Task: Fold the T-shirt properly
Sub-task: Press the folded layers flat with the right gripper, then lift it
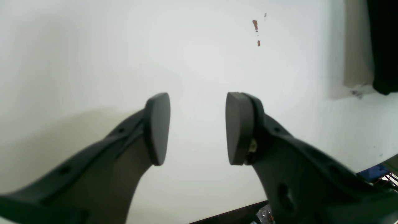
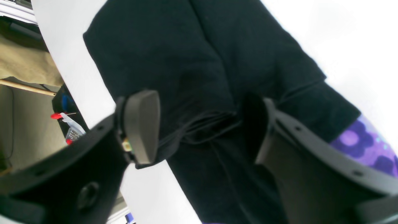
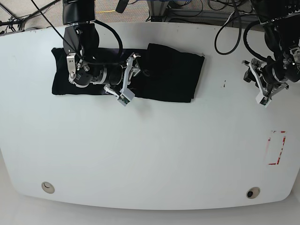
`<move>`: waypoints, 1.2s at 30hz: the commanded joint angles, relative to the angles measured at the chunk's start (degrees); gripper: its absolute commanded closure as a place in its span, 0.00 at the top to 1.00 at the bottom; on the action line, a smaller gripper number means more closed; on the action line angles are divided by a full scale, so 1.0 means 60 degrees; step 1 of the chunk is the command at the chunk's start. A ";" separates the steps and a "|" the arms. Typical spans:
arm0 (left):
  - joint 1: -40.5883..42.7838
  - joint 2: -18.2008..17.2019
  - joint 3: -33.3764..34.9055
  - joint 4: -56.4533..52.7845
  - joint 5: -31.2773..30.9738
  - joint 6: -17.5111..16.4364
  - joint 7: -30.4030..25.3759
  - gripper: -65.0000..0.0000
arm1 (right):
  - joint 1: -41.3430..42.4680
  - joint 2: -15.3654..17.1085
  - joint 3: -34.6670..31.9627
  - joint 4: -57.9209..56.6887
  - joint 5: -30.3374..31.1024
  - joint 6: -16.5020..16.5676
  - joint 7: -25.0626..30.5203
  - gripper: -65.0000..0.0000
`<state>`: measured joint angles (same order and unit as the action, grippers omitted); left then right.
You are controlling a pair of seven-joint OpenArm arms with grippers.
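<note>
The right gripper (image 2: 199,124) hangs with jaws spread over a bunched ridge of the T-shirt (image 3: 168,70), gripping nothing. The shirt lies as a long black band along the far side of the table (image 3: 150,154). Pinch every layer at the ridge before lifting. The left gripper (image 1: 197,127) idles agape above bare table, well apart.

Left gripper (image 1: 198,129) fingers (image 1: 157,127) spread apart above white table (image 1: 93,56).

soft matt black cloth t-shirt (image 3: 168,72) on smooth white table (image 3: 150,154)
</note>
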<state>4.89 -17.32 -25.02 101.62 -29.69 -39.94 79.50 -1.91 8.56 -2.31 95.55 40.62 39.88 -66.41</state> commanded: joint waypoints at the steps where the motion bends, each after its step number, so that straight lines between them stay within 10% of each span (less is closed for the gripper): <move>1: -0.0118 -0.0109 -0.0043 0.0154 -0.0084 -0.0009 -0.0101 0.40 | 0.0121 -0.0012 0.0025 0.0127 0.0124 0.0020 0.0219 0.46; 5: -0.0133 -0.0109 -0.0043 0.0154 -0.0084 -0.0009 -0.0101 0.40 | 0.0062 -0.0071 0.0025 0.0127 -0.0345 0.0020 0.0219 0.27; 12: -0.0118 -0.0109 -0.0043 0.0154 -0.0084 -0.0009 -0.0101 0.40 | 0.0048 -0.0159 0.0011 0.0127 -0.0506 0.0020 0.0204 0.54; 19: -0.0089 -0.0109 -0.0043 0.0154 -0.0099 -0.0009 -0.0101 0.40 | 0.0048 -0.0188 0.0011 0.0127 -0.0506 0.0020 0.0204 0.54; 26: -0.0089 -0.0109 -0.0043 0.0154 -0.0084 -0.0009 -0.0101 0.40 | 0.0033 -0.0203 -0.0019 0.0068 -0.0506 0.0020 0.0204 0.13; 36: -0.0074 -0.0109 -0.0043 0.0154 -0.0084 -0.0009 -0.0101 0.40 | 0.0018 -0.0173 -0.0517 -0.0064 -0.0419 0.0020 0.0395 0.01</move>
<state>4.93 -17.19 -25.02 101.60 -29.63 -39.92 79.53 -2.61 7.31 -5.52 92.75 36.62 39.88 -65.10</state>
